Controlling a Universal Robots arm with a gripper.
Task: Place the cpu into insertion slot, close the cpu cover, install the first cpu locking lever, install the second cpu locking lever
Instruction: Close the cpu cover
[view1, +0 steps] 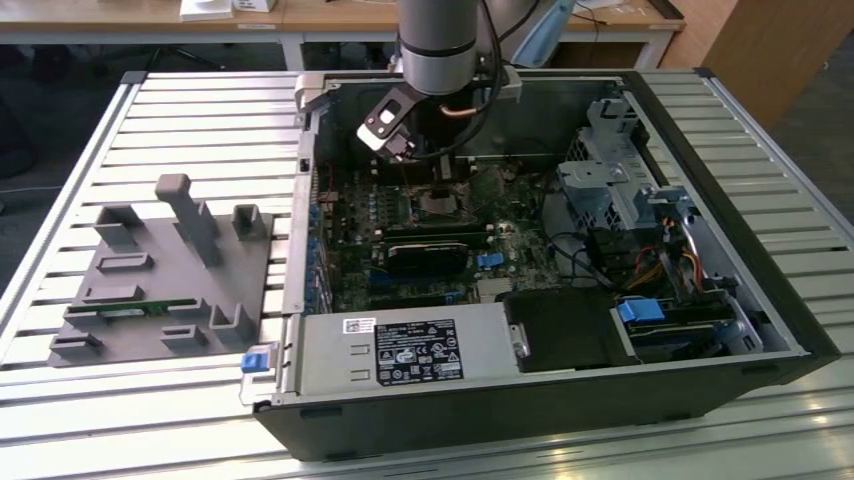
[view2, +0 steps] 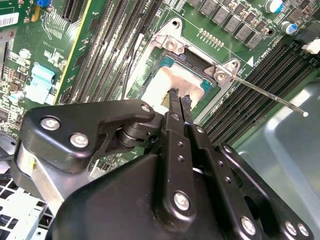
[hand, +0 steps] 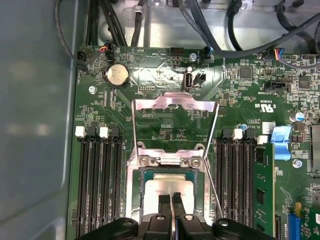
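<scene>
One cpu (hand: 157, 187) lies in the insertion slot (hand: 134, 195) beneath our narrow, empty hand (hand: 171, 198); we would keep it flat, unforced.

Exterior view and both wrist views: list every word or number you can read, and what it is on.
White sticker on the silvery metal box: black print, too small to read.
White lettering on the green circuit board: too small to read.
White barcode label on that board: unreadable.
</scene>
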